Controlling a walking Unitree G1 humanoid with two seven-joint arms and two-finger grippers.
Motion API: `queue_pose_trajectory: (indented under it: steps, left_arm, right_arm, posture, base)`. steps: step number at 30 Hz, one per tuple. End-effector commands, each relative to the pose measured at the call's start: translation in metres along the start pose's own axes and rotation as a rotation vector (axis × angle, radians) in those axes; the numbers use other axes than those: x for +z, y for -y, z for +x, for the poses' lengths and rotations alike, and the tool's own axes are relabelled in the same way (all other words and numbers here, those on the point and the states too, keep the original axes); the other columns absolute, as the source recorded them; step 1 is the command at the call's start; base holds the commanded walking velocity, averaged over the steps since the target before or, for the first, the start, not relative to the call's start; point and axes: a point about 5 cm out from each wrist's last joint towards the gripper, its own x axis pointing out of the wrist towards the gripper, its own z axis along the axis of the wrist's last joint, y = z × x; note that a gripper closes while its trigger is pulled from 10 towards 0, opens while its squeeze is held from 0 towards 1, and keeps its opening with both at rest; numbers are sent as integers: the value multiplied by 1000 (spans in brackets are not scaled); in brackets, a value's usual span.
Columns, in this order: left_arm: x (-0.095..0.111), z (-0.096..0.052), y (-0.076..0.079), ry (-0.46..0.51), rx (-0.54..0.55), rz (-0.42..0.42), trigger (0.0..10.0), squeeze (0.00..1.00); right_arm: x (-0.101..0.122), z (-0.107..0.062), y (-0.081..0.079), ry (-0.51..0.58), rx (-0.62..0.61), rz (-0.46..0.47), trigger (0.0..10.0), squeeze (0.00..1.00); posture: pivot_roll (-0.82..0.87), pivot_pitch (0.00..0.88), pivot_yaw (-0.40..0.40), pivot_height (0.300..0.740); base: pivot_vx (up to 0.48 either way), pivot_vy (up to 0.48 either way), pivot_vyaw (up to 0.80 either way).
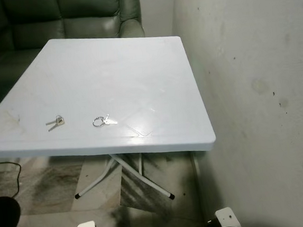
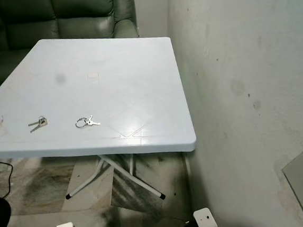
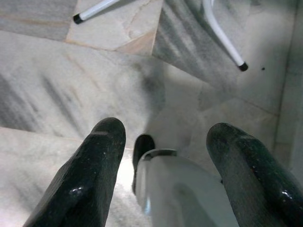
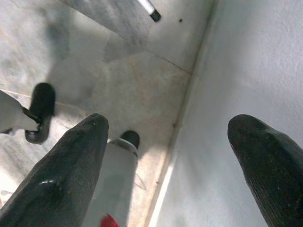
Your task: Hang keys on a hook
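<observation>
While my arms move, both grippers (image 3: 163,175) (image 4: 175,165) spread wide over floor (image 3: 57,94), keys (image 1: 104,120) at twelve o'clock on table (image 1: 110,69).

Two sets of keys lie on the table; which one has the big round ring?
The right-hand set of keys, nearer the wall. The left set shows no such ring.

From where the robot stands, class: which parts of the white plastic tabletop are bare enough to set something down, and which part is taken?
The white plastic table is bare across its far half toward the green sofa and along the wall-side edge. Only the near-left strip is taken, by the small padlock with keys and the silver key ring, lying apart.
</observation>
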Motion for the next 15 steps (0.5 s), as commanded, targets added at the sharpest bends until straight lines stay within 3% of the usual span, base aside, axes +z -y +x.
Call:
queue_pose_trajectory:
  steps: [1, 15]
  left_arm:
    - [-2, -1, -6, -7, 16, -1, 10000, 0]
    - [-2, -1, -6, -8, 17, -3, 10000, 0]
  right_arm:
    - [2, 1, -2, 8, 3, 7, 10000, 0]
    - [2, 1, -3, 10, 9, 15, 10000, 0]
  posture:
    - [-71, 0, -33, 732]
    - [-72, 0, -35, 732]
  base:
    - [0, 401, 0]
    - [0, 449, 0]
